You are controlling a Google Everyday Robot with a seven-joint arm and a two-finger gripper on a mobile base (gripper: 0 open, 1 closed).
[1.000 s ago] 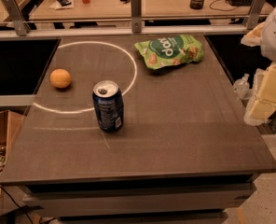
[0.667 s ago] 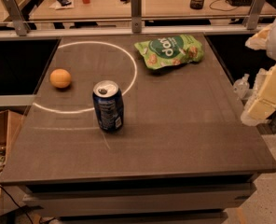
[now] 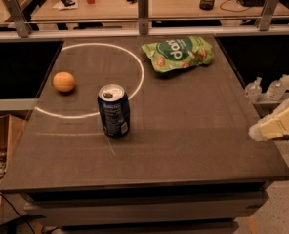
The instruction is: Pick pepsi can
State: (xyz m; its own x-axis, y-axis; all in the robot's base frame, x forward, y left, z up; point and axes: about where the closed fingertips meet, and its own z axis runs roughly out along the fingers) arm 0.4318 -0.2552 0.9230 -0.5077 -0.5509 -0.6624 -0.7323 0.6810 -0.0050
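Note:
The pepsi can [image 3: 113,110] is dark blue with a silver top and white print. It stands upright on the dark table [image 3: 193,126], left of centre, at the near edge of a white painted circle. My gripper [image 3: 276,124] is cream-coloured and sits at the right edge of the view, just beyond the table's right side. It is far to the right of the can and touches nothing.
An orange [image 3: 64,81] lies left of the can, inside the circle. A green snack bag [image 3: 179,53] lies at the back of the table. Small plastic bottles [image 3: 254,88] stand beyond the right edge. A cardboard box [image 3: 0,145] sits on the floor at the left. A railing [image 3: 143,6] runs behind the table.
My gripper has moved down and a little to the right, and more of it has left the view. The can, orange and bag have not moved.

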